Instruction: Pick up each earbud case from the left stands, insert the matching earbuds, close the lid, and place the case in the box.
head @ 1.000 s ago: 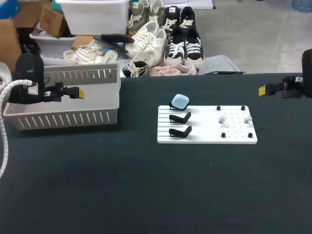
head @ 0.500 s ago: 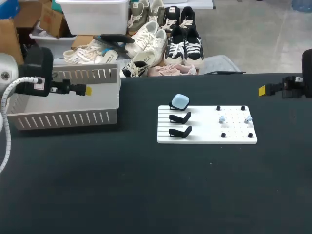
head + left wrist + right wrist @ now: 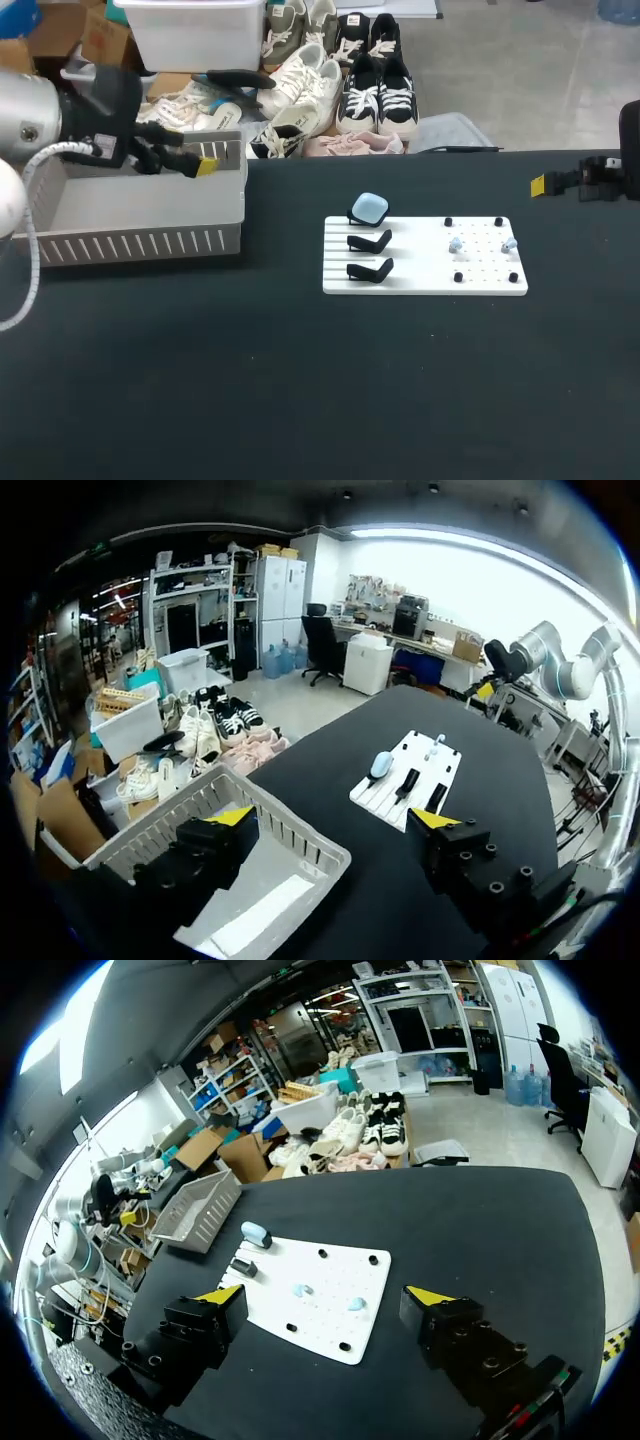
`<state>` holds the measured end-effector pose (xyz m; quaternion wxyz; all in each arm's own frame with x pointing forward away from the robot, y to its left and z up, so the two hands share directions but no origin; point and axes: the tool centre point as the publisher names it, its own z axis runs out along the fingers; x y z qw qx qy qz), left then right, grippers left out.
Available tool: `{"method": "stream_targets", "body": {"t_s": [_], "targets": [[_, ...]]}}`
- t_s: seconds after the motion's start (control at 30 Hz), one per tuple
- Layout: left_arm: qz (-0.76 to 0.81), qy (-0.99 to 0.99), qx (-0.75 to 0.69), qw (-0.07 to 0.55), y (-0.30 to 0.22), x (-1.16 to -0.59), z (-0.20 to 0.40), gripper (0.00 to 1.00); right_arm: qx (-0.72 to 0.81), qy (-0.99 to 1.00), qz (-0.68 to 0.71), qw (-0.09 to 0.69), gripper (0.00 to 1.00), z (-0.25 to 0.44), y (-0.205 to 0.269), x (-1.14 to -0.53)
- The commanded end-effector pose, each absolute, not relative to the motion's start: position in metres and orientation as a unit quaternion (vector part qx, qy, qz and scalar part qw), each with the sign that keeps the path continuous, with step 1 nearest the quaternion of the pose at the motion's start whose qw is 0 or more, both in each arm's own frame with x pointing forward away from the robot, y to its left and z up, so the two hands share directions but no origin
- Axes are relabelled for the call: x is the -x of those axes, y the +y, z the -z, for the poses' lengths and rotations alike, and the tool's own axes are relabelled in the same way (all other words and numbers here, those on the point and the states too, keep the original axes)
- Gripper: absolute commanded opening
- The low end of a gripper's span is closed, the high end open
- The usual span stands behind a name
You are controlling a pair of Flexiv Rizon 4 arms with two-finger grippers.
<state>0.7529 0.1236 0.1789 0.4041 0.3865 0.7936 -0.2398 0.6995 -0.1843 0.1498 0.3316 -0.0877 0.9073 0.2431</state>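
One light-blue earbud case (image 3: pixel 370 208) sits on the farthest stand of the white board (image 3: pixel 420 283). The two black stands (image 3: pixel 370 242) beside it are empty, and two earbuds (image 3: pixel 455 244) lie on the pegged half. We judge this to be the last case, not yet picked, filled, closed or boxed. We cannot see any cases inside the slatted basket (image 3: pixel 130 243). Our left gripper (image 3: pixel 333 820) hangs spread and empty over the basket's corner, with the case well ahead of its fingers. Our right gripper (image 3: pixel 325 1296) is likewise spread and empty, with the earbuds ahead of its fingers and the case farther ahead.
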Motion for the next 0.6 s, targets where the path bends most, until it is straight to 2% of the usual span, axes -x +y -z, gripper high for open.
{"method": "stream_targets", "body": {"t_s": [0.03, 0.27, 0.6], "targets": [[0.292, 0.744, -0.450, 0.398, 0.110, -0.766, -0.175, 1.00, 0.089, 0.907, -0.245, 0.331, 1.00, -0.150, -0.185, -0.700], [0.301, 0.687, -0.516, 0.414, 0.082, -0.770, -0.172, 1.00, 0.089, 0.907, -0.245, 0.331, 1.00, -0.150, -0.185, -0.700], [0.334, 0.646, -0.563, 0.393, 0.038, -0.777, -0.153, 1.00, 0.089, 0.907, -0.245, 0.331, 1.00, -0.150, -0.185, -0.700]]}}
